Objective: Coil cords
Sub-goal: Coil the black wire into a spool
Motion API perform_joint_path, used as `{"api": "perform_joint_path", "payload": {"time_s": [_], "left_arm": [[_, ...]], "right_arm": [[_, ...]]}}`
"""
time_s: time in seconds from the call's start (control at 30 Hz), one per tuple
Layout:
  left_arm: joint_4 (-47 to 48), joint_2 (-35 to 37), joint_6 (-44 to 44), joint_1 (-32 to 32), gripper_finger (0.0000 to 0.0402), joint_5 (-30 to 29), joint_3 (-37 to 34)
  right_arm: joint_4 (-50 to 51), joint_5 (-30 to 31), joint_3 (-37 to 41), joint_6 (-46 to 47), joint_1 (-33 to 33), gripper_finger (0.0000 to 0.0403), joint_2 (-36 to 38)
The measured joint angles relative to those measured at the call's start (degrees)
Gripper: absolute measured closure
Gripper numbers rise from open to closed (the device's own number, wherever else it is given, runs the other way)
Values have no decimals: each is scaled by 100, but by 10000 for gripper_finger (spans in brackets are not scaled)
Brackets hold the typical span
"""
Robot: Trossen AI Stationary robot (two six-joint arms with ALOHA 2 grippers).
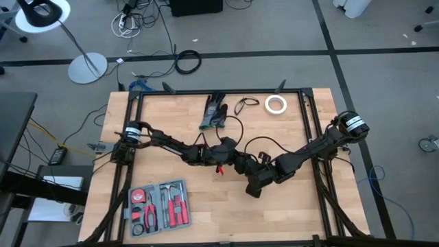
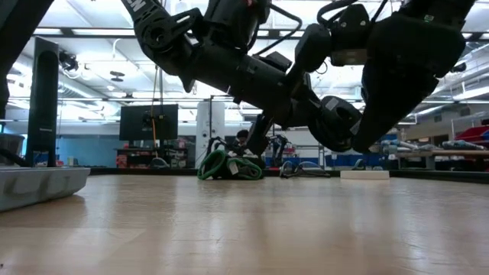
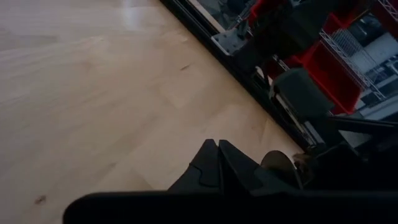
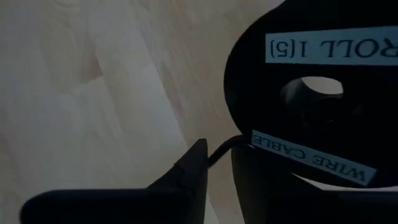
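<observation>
Both arms (image 1: 171,144) matte black, chunky joints; white band nr right base; white labels "ROLL", "WIRE CABLE".

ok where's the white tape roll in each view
High: tape near the table's far edge, right of centre.
Low: flat white shape far back, right of centre.
Left wrist: not in it.
Right wrist: not in it.
Landmark: green gloves, left of it in both.

Overhead camera looks straight down on the light wooden table (image 1: 288,213); low camera skims its surface; wrist cameras hover close above it.
</observation>
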State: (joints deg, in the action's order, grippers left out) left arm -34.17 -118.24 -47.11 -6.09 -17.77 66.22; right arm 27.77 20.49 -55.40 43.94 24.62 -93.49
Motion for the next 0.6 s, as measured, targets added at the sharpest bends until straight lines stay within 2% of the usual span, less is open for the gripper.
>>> {"api": "perform_joint_path", "payload": {"time_s": [0.2, 0.6], "left_arm": [[9, 5, 16, -108, 401, -127, 0], [331, 12, 117, -341, 401, -318, 13]], "right_arm": [[-144, 37, 4, 87, 100, 318, 0], [-354, 151, 3, 139, 260, 317, -4]]}}
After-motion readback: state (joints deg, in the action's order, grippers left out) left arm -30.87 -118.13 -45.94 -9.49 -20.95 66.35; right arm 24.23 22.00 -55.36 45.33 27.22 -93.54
